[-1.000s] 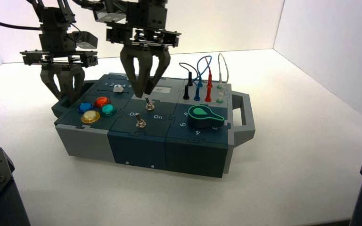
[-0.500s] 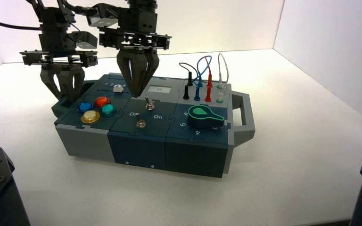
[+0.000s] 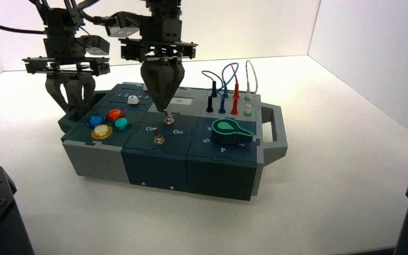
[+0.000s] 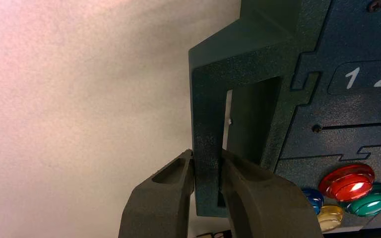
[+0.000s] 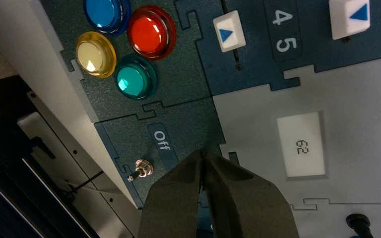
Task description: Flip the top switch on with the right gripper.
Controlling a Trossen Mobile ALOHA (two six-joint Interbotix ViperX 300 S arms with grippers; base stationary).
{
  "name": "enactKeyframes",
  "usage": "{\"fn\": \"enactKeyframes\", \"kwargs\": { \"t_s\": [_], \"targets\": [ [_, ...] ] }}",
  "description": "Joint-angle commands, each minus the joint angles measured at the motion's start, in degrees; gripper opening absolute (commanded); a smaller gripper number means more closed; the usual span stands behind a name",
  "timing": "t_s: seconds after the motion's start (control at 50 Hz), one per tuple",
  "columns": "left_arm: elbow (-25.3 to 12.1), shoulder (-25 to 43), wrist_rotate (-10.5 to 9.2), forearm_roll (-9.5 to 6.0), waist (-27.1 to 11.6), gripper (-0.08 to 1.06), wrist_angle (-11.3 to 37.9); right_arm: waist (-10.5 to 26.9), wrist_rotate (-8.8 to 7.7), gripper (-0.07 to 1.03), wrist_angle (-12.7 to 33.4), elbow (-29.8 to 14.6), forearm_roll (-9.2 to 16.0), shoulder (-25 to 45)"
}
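Shifted a little to the right since half a second ago, my right gripper had also brought its two fingers together, and its closed point came down at the lever of the top switch. In the high view the point met the end of that lever or hung just above it; I could not tell whether they touched. From my right wrist that switch was hidden behind my fingers, so I could not tell which way it was set. It stood near the middle of the box, farther from the high camera than the lower switch, with the "Off" lettering near both

My left gripper stayed clamped on the handle at the box's left end, one finger on each side of the bar. The blue, red, yellow and green buttons lay between that handle and the switches. On the right side sat the black knob with its green outline, and beyond it the wires arched over their plugs
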Motion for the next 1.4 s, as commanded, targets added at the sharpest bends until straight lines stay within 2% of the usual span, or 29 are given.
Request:
{"fn": "enactKeyframes", "kwargs": {
  "t_s": [0.02,0.36,0.76,1.4],
  "targets": [
    [-1.9,-2.4,0.18,0.09,1.5,-0.03,-1.1,0.1,-0.09,-0.02,1.0,0.3,-0.2,-1.7],
    [-2.1,-2.0,0.18,-0.09,1.6,-0.03,-1.2,0.4,-0.18,-0.02,1.1,1.1,-0.2,-3.1],
    [-2.1,-2.2,0.18,-0.09,1.7,-0.03,-1.2,0.4,-0.09,-0.02,3.0,-4.4,-0.4,-1.3],
    [-2.2,-2.0,0.18,-0.09,1.6,-0.03,-1.2,1.5,0.00,-0.02,4.2,-2.6,0.4,-1.8]
  ]
}}
